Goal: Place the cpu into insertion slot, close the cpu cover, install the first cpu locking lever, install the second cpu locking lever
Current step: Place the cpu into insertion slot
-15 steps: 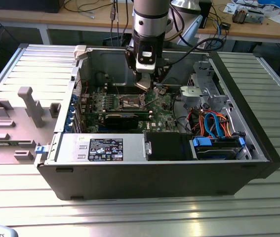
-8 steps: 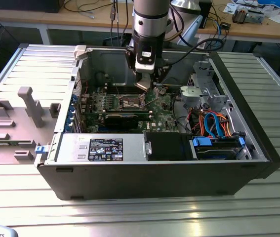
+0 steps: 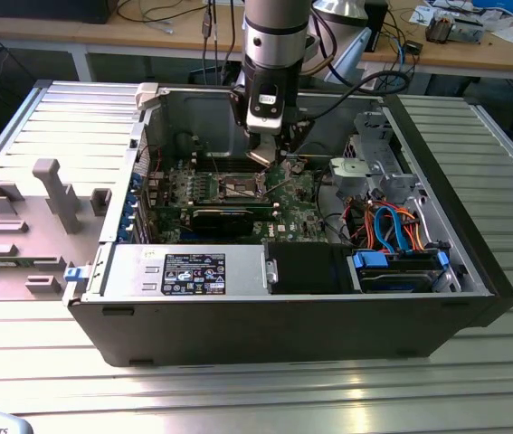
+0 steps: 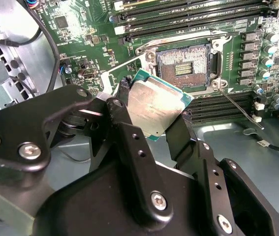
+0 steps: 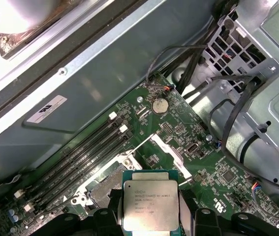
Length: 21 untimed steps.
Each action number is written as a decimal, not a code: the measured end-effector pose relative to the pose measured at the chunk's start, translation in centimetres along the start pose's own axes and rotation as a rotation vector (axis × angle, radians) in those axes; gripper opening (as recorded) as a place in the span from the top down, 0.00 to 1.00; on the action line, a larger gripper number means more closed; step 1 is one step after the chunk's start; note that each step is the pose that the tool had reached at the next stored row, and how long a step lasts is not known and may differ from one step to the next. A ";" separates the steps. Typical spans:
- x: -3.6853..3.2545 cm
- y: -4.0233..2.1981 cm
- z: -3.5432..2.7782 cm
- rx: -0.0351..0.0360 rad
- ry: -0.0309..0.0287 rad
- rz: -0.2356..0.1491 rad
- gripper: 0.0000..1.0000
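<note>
My gripper (image 3: 264, 155) is shut on the cpu (image 3: 260, 159), a silvery square plate with a green edge, and holds it tilted just above the green circuit board (image 3: 297, 212). In both wrist views the black fingers (image 4: 121, 109) clamp two opposite edges of the cpu (image 4: 154, 105) (image 5: 150, 204). The insertion slot (image 4: 183, 64) (image 5: 105, 189) (image 3: 241, 187) lies bare, close beside the held cpu, its pin field showing. The cpu cover (image 4: 115, 69) (image 5: 165, 153) stands swung open next to the slot. A thin locking lever (image 4: 237, 105) sticks up at the slot's side.
The open computer case (image 3: 283, 312) surrounds the board. Memory slots (image 4: 188, 19) run beside the socket. A black card (image 3: 229, 218), a drive cage (image 3: 374, 167) and bundled cables (image 3: 396, 231) lie toward the exterior view's right. A grey fixture (image 3: 30, 226) sits outside the case.
</note>
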<state>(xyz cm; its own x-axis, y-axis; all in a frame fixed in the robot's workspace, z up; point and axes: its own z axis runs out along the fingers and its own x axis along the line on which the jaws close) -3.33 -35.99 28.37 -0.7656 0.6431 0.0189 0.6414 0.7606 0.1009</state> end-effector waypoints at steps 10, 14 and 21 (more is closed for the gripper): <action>0.00 0.00 0.03 -0.0004 -0.0022 0.021 0.46; 0.00 0.00 0.04 -0.0005 -0.0031 0.030 0.46; 0.00 -0.01 0.07 -0.0009 -0.0044 0.044 0.46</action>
<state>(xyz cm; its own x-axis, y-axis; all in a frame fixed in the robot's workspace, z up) -3.33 -35.99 28.30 -0.7366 0.6761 0.0189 0.6742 0.7316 0.1009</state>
